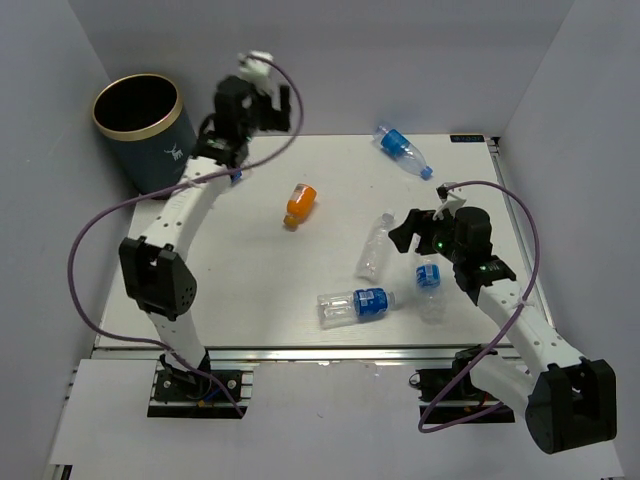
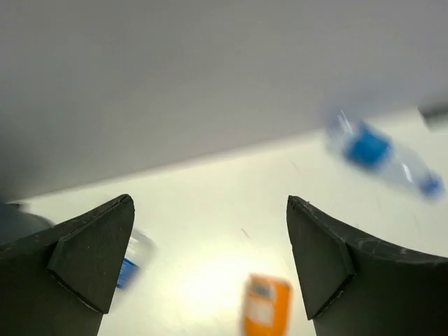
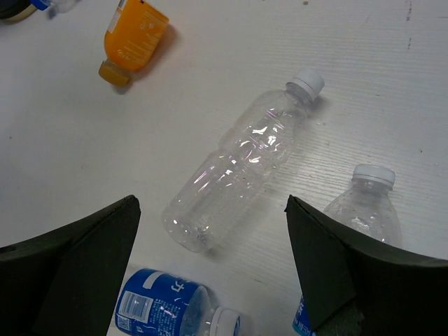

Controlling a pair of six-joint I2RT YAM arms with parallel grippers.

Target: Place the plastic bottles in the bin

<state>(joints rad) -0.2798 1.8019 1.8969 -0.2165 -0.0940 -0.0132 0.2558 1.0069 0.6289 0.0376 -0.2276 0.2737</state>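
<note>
- The left gripper (image 1: 268, 100) (image 2: 210, 203) is seen raised at the far left, just right of the bin (image 1: 160, 160). Its jaws are spread wide and nothing is held between them.
- The right gripper (image 1: 410, 228) (image 3: 211, 203) is likewise released and empty. It is poised over the unlabelled clear bottle (image 1: 375, 248) (image 3: 241, 164).
- The bin is found upright beyond the far-left corner of the table (image 1: 250, 290). Its inside is dark and no contents can be made out.
- Six bottles are counted lying on the table, all outside the bin.
- The orange bottle (image 1: 299, 205) (image 3: 133, 38) (image 2: 264, 308) is noted near the table's middle, well apart from the rest.
- A blue-labelled bottle (image 1: 403, 149) (image 2: 378, 150) is recorded near the far edge, right of centre.
- A second blue-labelled bottle (image 1: 357, 303) (image 3: 157, 308) is lying near the front edge, close to the base of the clear one.
- A third bottle (image 1: 429, 285) (image 3: 364, 210), white-capped with a blue label, is partly covered by the right arm.
</note>
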